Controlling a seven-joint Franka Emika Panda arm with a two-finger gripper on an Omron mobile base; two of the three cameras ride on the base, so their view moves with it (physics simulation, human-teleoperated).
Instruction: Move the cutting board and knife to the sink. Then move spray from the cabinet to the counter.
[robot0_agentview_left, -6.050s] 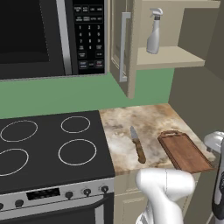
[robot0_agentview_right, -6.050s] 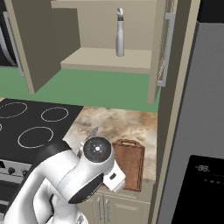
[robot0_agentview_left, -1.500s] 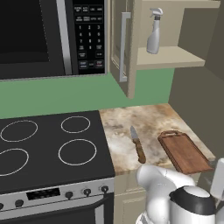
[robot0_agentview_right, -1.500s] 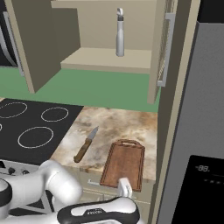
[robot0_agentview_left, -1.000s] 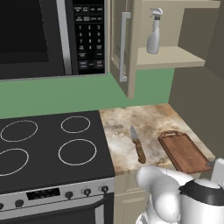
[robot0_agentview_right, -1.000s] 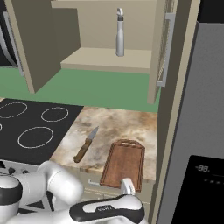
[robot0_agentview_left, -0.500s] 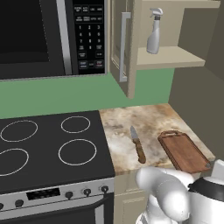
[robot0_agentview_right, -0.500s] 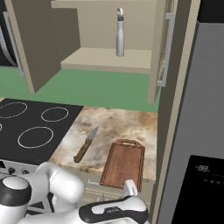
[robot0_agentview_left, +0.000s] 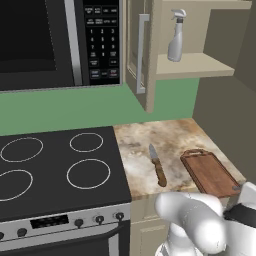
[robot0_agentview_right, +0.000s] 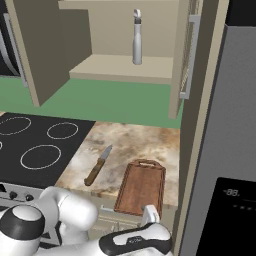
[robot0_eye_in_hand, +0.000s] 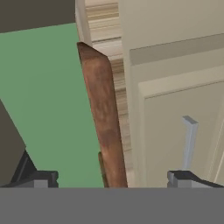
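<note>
Cutting board is seen edge-on between the fingers of the gripper, spread wide, nothing held. Microwave keypad print is illegible.

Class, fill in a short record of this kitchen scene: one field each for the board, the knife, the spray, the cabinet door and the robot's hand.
cutting board: flat on the counter, near its front edge
knife: on the counter, between stovetop and board, apart from the board
spray: upright on the cabinet shelf
cabinet door: open
hand: open, level with the board's front edge, not gripping it
</note>
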